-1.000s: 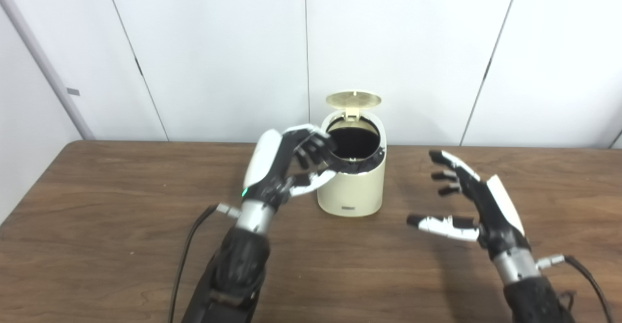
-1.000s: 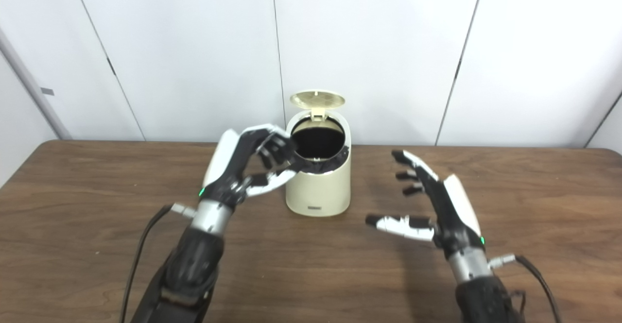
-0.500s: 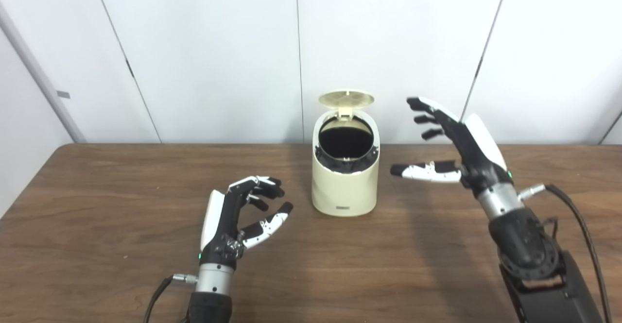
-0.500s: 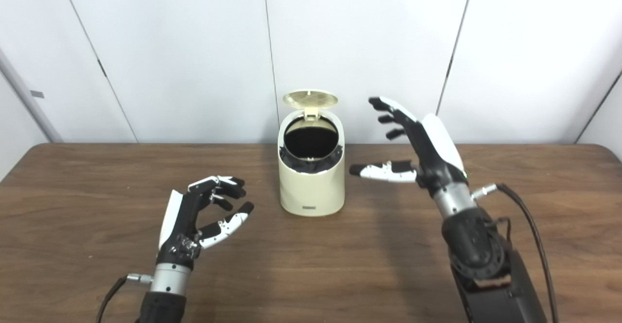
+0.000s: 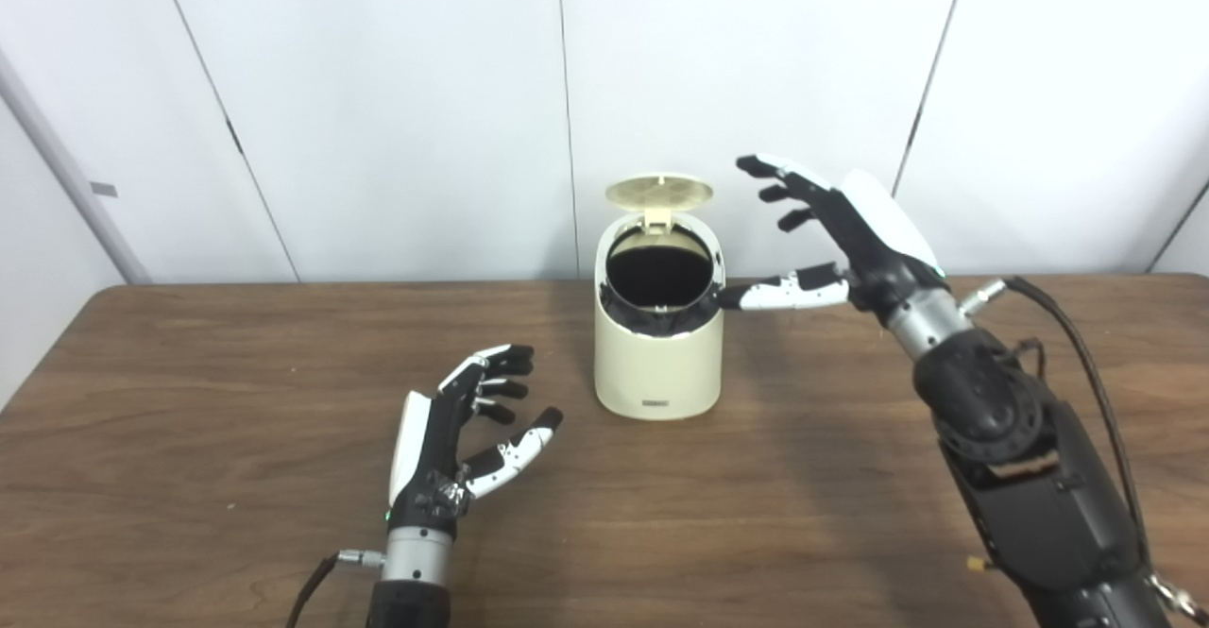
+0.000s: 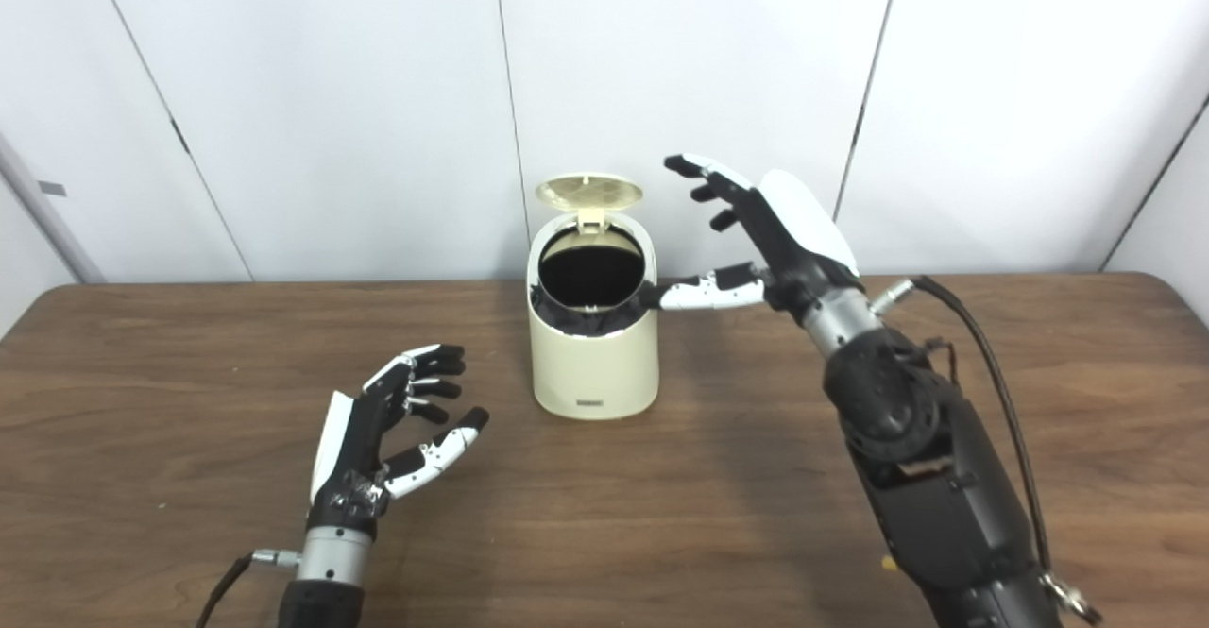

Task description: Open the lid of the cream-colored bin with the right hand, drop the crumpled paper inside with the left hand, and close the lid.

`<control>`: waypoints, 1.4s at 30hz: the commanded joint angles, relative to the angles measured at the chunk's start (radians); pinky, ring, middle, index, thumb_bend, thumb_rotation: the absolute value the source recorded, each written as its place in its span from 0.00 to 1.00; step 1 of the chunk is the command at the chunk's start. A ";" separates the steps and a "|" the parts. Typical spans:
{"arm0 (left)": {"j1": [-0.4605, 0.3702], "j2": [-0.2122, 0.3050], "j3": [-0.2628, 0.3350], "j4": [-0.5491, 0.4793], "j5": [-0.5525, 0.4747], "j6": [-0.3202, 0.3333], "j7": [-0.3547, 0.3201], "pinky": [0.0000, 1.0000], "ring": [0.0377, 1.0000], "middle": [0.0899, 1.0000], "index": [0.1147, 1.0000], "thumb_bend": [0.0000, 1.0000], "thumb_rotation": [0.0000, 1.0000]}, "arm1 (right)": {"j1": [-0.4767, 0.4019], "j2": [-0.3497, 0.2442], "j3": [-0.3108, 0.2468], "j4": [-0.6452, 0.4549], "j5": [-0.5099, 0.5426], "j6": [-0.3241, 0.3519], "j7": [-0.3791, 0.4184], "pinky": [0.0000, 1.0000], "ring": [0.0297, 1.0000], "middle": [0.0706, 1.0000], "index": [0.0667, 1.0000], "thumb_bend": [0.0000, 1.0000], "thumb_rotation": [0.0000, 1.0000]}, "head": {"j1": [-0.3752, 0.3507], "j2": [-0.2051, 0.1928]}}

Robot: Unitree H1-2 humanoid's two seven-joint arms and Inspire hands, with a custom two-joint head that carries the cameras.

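The cream-colored bin stands at the middle back of the brown table, its round lid tipped up and back on its hinge. Its dark, black-lined mouth shows no crumpled paper; none is visible anywhere. My right hand is open, raised just right of the bin at lid height, thumb reaching toward the rim and fingers spread beside the lid without touching it. My left hand is open and empty, low over the table in front and left of the bin.
White wall panels rise directly behind the table's back edge. A black cable trails from my right wrist. Bare wood lies on both sides of the bin.
My left hand drew back from the bin's rim down to the near table. My right hand rose and moved left up to the open lid. The camera has shifted slightly.
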 commanded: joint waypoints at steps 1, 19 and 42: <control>-0.033 -0.004 -0.001 -0.009 0.006 -0.028 0.019 0.54 0.64 0.69 0.70 0.60 0.16 | -0.064 -0.013 0.000 -0.013 -0.005 -0.010 0.001 0.67 0.82 0.88 0.88 0.72 0.35 | 0.000 0.002; -0.041 -0.013 -0.006 -0.006 0.014 -0.007 0.014 0.55 0.65 0.69 0.70 0.61 0.11 | -0.158 -0.016 0.066 0.011 -0.066 -0.017 0.048 0.70 0.82 0.87 0.88 0.70 0.39 | 0.010 0.005; -0.045 -0.015 -0.018 -0.033 0.020 0.028 0.006 0.55 0.65 0.69 0.69 0.62 0.13 | -0.124 -0.060 0.095 -0.143 -0.114 -0.010 0.186 0.65 0.76 0.74 0.73 0.73 0.42 | 0.017 0.033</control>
